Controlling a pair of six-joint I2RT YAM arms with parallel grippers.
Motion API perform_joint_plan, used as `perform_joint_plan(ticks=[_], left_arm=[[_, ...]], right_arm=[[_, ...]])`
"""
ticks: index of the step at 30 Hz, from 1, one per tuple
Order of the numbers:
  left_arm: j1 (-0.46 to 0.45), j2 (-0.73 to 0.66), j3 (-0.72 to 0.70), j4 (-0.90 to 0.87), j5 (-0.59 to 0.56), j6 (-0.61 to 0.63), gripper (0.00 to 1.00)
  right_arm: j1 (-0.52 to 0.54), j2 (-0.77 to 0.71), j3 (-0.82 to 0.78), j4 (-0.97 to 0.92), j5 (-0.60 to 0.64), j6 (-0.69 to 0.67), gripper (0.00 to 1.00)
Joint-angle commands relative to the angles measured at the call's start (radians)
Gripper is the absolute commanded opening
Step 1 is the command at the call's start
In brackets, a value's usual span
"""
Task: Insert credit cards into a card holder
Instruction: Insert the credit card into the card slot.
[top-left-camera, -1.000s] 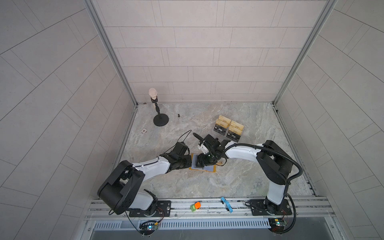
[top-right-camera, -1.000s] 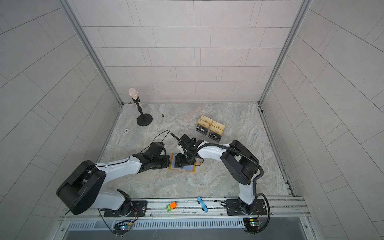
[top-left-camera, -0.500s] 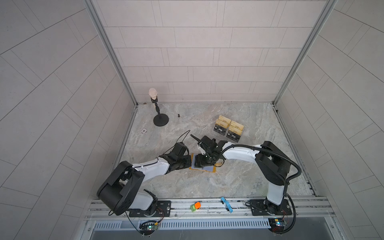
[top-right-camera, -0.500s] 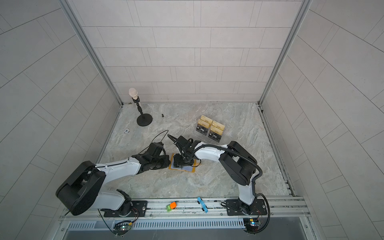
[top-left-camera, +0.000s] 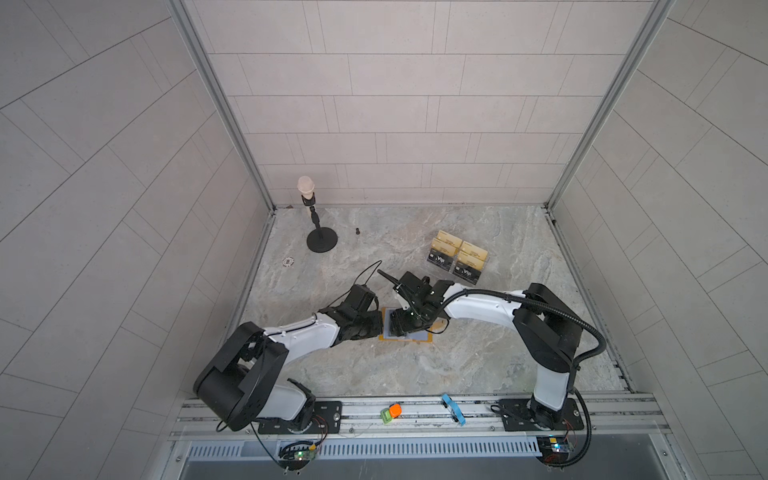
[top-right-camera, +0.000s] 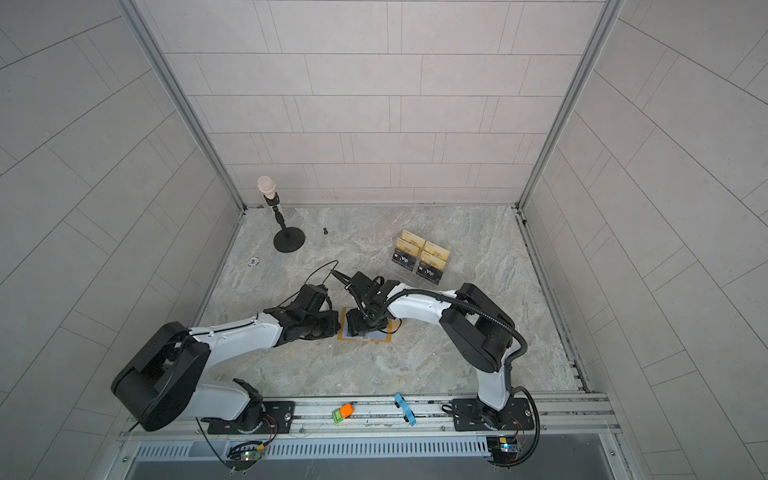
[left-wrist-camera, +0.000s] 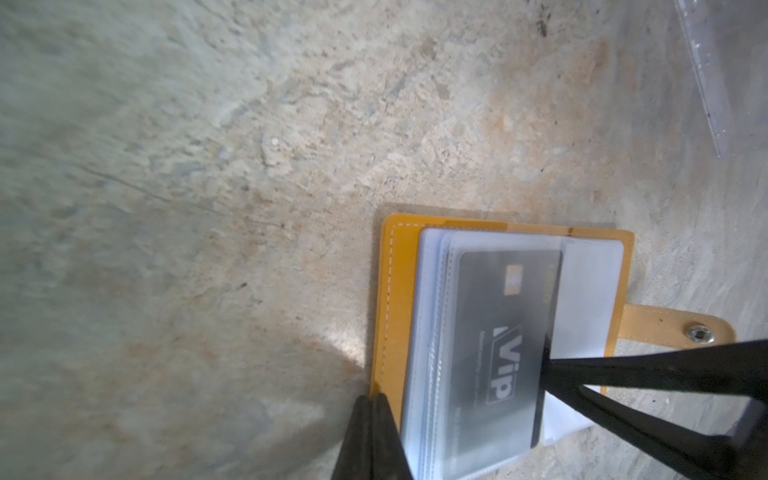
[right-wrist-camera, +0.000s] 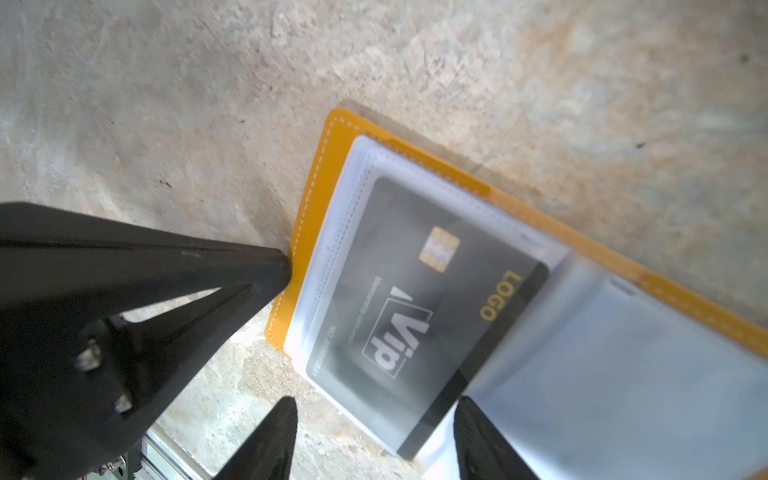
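Vip credit card (right-wrist-camera: 415, 299) mostly in top sleeve of open card holder (right-wrist-camera: 320, 178), mid-frame in both top views; right gripper (right-wrist-camera: 374, 436) jaws apart astride card end, left gripper (left-wrist-camera: 374, 405) closed, tip on cover edge; marble tabletop (top-left-camera: 457, 365), tiled walls (top-left-camera: 395, 104); arms hide most of holder from above

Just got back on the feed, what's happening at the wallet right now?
The left gripper, shut, has its tip on the edge of the open yellow card holder. A black Vip card sits mostly inside a clear sleeve, with a dark strip of its end sticking out. The right gripper is open at that exposed end, not clamping the card. More Vip cards stand in the clear rack farther back.
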Motion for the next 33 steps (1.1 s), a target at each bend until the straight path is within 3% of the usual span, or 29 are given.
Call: perform_joint_plan(ticks=[1, 8, 18, 33], left_arm=[[-0.006, 0.001, 0.013, -0.075, -0.021, 0.020, 0.00], [-0.006, -0.010, 0.003, -0.077, -0.024, 0.019, 0.00], [-0.006, -0.027, 0.008, -0.083, -0.023, 0.023, 0.01], [-0.006, -0.017, 0.006, -0.073, -0.016, 0.023, 0.02]], right_arm=[[0.000, -0.046, 0.000, -0.032, 0.025, -0.023, 0.63], [0.004, -0.002, 0.004, -0.006, -0.008, -0.006, 0.63], [0.006, 0.002, 0.004, -0.060, 0.067, -0.027, 0.63], [0.008, 0.039, -0.014, 0.097, -0.053, 0.033, 0.63]])
